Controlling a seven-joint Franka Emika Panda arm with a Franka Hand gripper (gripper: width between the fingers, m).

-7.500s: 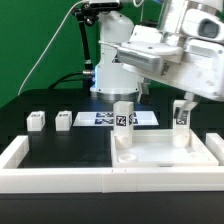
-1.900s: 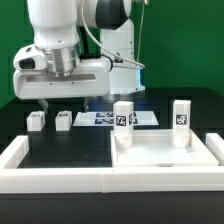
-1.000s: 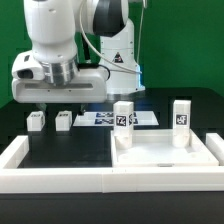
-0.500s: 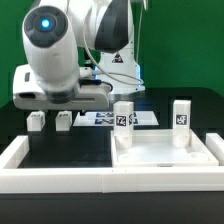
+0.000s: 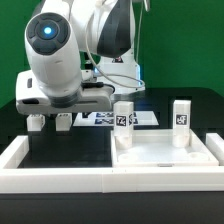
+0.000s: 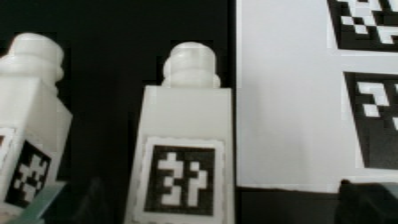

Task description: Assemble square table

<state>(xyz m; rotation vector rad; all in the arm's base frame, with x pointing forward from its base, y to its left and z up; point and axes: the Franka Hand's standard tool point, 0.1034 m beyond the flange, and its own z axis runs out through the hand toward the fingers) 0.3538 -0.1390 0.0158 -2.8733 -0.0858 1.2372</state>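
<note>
Arm (image 5: 55,60) is low over the exterior view's left part of the black worktop (image 5: 70,145), its wrist housing directly above the two loose legs. In the exterior view the fingers are mostly hidden behind the housing. In the wrist view the fingers (image 6: 374,195) show only as two dark tips at the frame edge. They are spread apart, one tip in the gap between the two loose legs and the other over the edge of the marker board (image 6: 285,100). The loose leg nearer the board (image 6: 187,140) (image 5: 64,120) lies between the tips, and I see no contact with either one. The outer loose leg (image 6: 27,120) (image 5: 36,122) lies parallel to it, with a strip of black worktop between them. Both lie flat with tag face up and rounded knob ends pointing the same way. The marker board (image 5: 95,118) sits just beside the nearer leg, toward the exterior view's right. The square tabletop (image 5: 165,150) rests on the exterior view's right, rim up, against the low white wall (image 5: 60,178) at the front. Two mounted legs stand upright at its rear corners, one on the exterior view's left (image 5: 123,115) and one on its right (image 5: 181,113), tags facing the camera. The tabletop is well apart from the arm.
</note>
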